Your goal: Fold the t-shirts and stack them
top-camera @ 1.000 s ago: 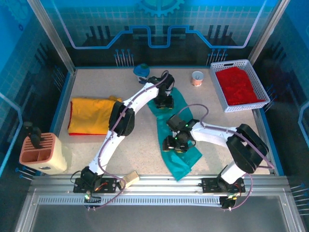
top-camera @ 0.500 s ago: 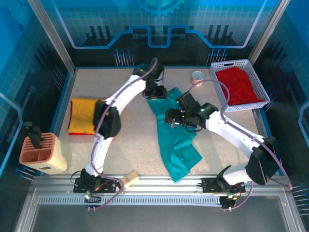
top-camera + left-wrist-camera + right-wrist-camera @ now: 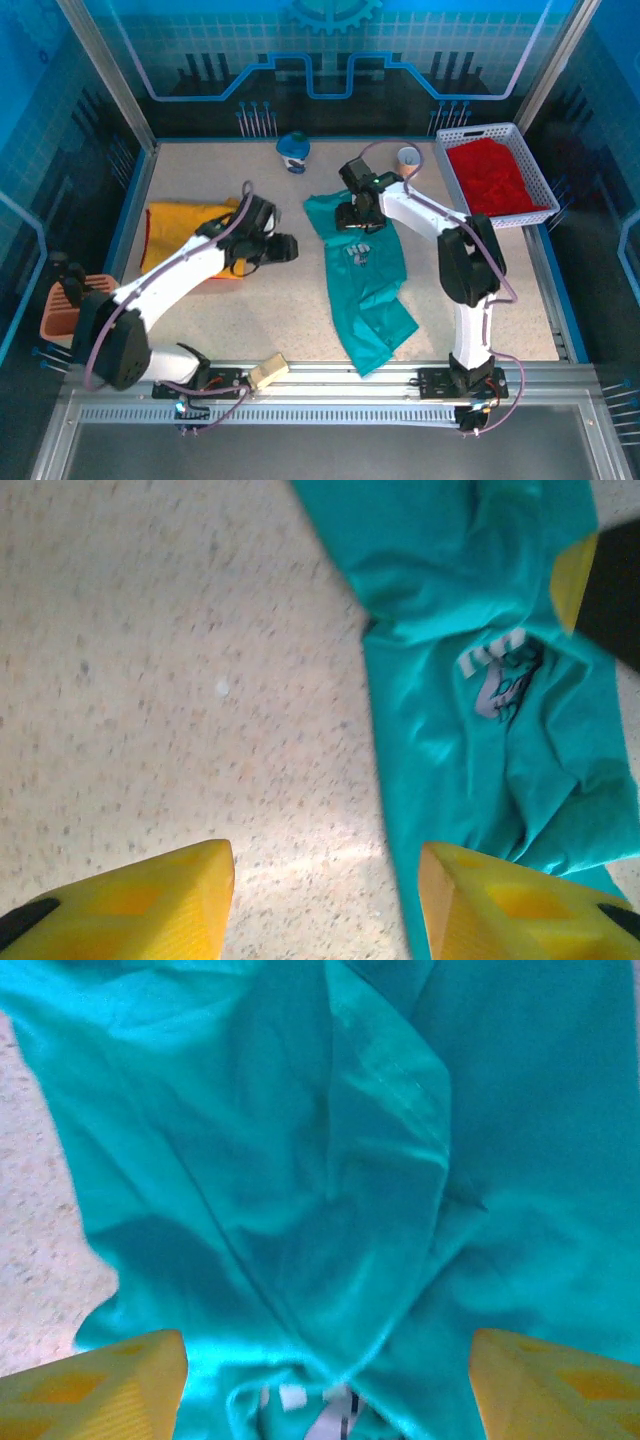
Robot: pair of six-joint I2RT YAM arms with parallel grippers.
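- Looking down from overhead, the teal-green t-shirt lies as a long rumpled strip on the table. It runs from the far centre toward the near edge, with its white lettering face up.
- The same view places the yellow t-shirt flat near the left edge. The red t-shirt is heaped in a white basket at the far right corner.
- From above, the left gripper hangs over bare table between the yellow and teal-green shirts, touching neither. The right gripper sits over the teal-green shirt's far end.
- The left wrist camera adds what the overhead view is too coarse to settle. The left gripper's yellow fingers stand wide apart with nothing between them, over speckled tabletop, and the shirt's edge is just beside the right-hand finger.
- The right wrist camera shows that gripper also spread wide and clamping nothing. Creased teal cloth with one diagonal fold lies beneath it, and a scrap of lettering shows at the bottom edge.
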